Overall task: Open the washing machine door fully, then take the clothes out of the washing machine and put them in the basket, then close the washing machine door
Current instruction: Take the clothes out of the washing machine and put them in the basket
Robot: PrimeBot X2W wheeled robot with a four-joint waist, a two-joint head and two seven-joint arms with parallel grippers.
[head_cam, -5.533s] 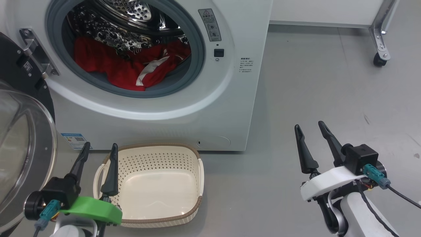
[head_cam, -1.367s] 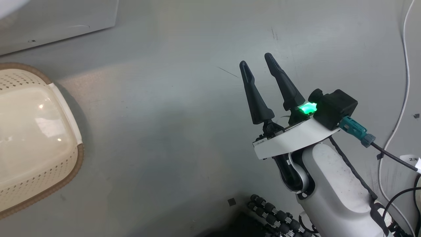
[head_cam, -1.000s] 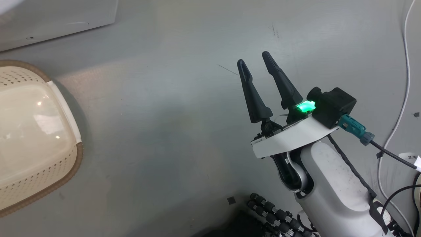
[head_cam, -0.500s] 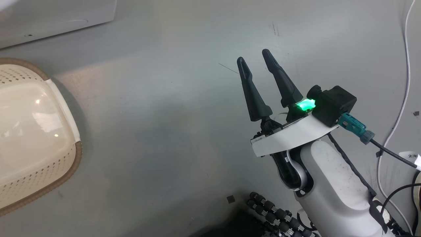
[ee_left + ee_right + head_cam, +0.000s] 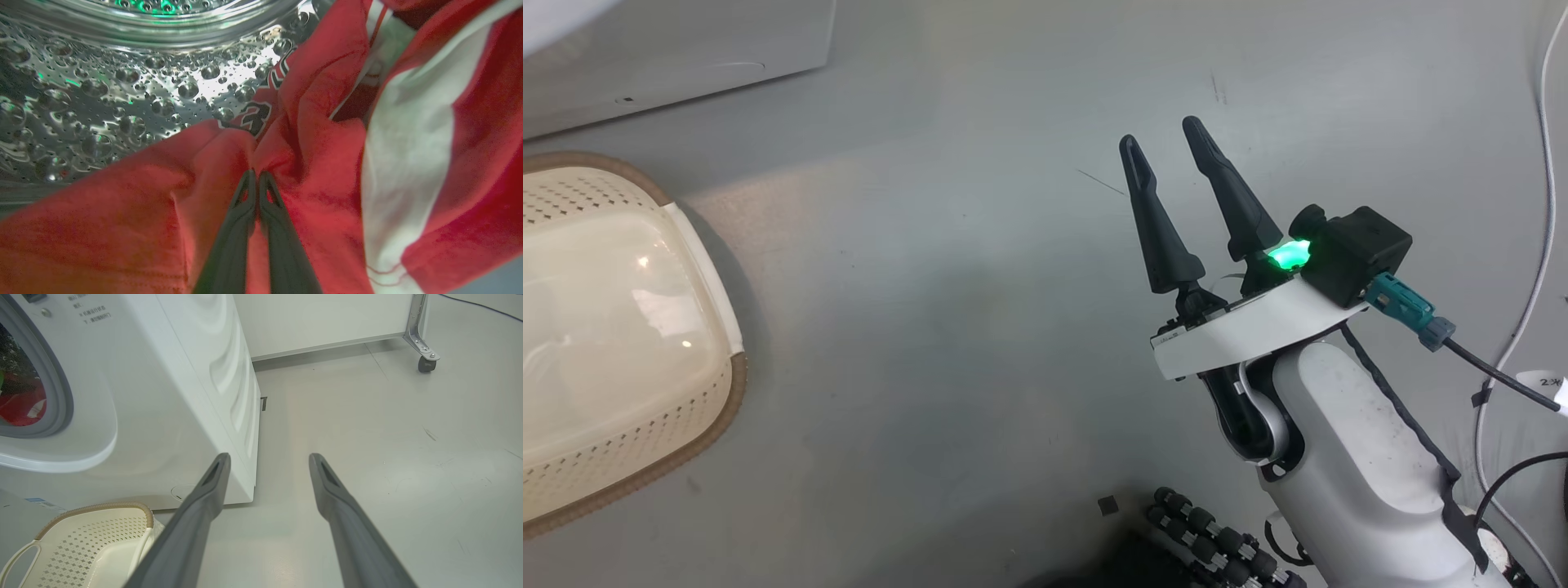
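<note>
Head view: from high up, tilted steeply down onto grey floor (image 5: 947,327), with the right gripper (image 5: 1159,132) close at lower right, the basket (image 5: 734,390) cut by the left edge and the washing machine (image 5: 686,57) base at top left.

Left wrist view: deep inside the steel drum (image 5: 122,90), facing along the left gripper (image 5: 256,173), very near the red clothes (image 5: 318,171).

Right wrist view: low, facing past the washing machine's front corner toward a caster frame (image 5: 423,355).

Shared by head and right wrist: basket, machine base, floor.

Shared by both wrists: clothes.

The right pincer (image 5: 1159,131) has tapered black fingers (image 5: 1164,245), a white forearm (image 5: 1347,457), a green light (image 5: 1289,255) and a teal-plugged cable (image 5: 1401,304).
</note>
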